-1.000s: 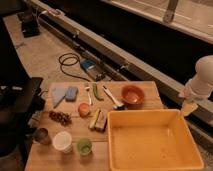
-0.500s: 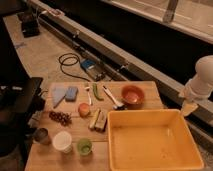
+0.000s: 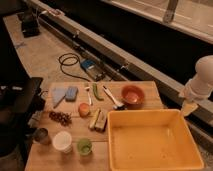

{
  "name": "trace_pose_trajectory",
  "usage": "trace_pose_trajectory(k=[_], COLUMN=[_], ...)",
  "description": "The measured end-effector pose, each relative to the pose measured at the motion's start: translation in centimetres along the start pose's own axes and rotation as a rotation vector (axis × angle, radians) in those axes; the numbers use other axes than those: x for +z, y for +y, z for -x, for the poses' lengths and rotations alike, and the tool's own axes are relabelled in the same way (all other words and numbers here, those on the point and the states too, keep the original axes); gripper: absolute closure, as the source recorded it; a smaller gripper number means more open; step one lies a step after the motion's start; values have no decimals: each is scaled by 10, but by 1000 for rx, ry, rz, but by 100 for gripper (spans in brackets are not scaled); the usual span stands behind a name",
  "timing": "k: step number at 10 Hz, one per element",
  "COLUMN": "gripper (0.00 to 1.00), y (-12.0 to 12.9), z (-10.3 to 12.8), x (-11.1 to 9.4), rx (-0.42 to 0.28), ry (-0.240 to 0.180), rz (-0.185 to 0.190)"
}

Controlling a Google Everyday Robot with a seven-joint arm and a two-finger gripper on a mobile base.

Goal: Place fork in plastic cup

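On the wooden surface (image 3: 47, 159) your fork (image 3: 88, 95) lies near the far edge, long axis front to back, well left in view of the gripper (image 3: 189, 108), whose jaws hang wide and empty beyond the right edge, the cup (image 3: 84, 146) at front.

My wooden table (image 3: 48, 158) carries a yellow tray (image 3: 150, 145), fork (image 3: 88, 94), green plastic cup (image 3: 84, 146), white cup (image 3: 62, 141), orange bowl (image 3: 132, 94) and possibly grapes (image 3: 60, 118) (a dark cluster); my gripper (image 3: 189, 108) hangs empty, fingers apart, beyond its right edge.
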Motion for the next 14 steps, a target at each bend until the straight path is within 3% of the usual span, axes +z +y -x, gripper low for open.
trace_pose_trajectory(k=[9,10,13,14], gripper=[35,35,35,35], y=[-2,-5,-8,-3], z=[1,7,65,89], x=[-3,-7,-18,-20], rx=[-25,-72,-368,-449], ry=[9,12,3,-19], rz=[-7,-15,-31,-37])
